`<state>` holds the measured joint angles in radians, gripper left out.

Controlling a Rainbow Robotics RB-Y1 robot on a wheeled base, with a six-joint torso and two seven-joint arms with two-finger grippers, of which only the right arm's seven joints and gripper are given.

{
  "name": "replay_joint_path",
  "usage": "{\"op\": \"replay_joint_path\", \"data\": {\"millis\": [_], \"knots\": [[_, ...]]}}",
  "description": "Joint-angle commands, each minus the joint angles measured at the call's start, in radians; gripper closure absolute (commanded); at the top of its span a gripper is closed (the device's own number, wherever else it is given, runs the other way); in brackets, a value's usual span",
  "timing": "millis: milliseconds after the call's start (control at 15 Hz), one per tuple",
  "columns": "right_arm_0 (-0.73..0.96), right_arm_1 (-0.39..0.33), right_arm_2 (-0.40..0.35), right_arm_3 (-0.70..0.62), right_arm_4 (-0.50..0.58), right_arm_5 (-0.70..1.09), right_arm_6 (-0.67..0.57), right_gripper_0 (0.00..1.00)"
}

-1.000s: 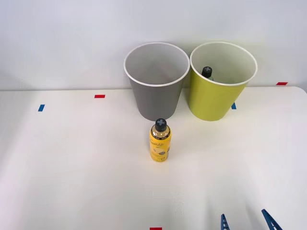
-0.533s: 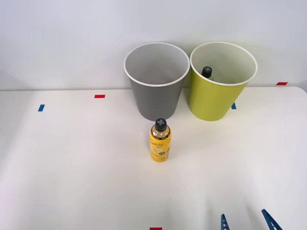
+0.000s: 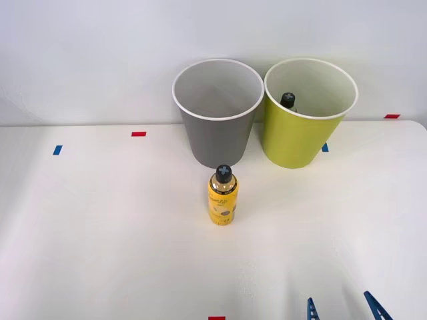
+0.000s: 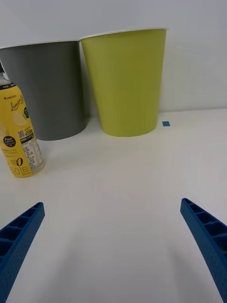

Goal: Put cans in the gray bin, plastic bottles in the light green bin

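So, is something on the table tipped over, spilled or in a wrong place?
Nothing stands out. The yellow-label bottle stands upright on the table in front of the gray bin. Both bins are upright, and a dark-capped bottle already sits inside the light green bin. No spill is visible.

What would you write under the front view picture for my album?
Yellow bottle stands before gray bin and light green bin; open tool waits.

On the white table (image 3: 100,227), the tapered round gray bin (image 3: 218,127) stands just left of the tapered round yellow-green bin (image 3: 303,130), both at the back by the wall. A small dark-capped bottle (image 3: 287,101) sits inside the yellow-green bin. The yellow-labelled plastic bottle (image 3: 223,197) stands upright just before the gray bin.
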<state>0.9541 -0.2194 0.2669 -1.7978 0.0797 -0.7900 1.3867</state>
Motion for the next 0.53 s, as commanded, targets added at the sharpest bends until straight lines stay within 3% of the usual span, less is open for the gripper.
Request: {"op": "replay_joint_path", "data": {"millis": [67,533], "knots": [[0.000,0.000,0.000,0.000,0.000,0.000,0.000,0.00],[0.000,0.000,0.000,0.000,0.000,0.000,0.000,0.00]]}}
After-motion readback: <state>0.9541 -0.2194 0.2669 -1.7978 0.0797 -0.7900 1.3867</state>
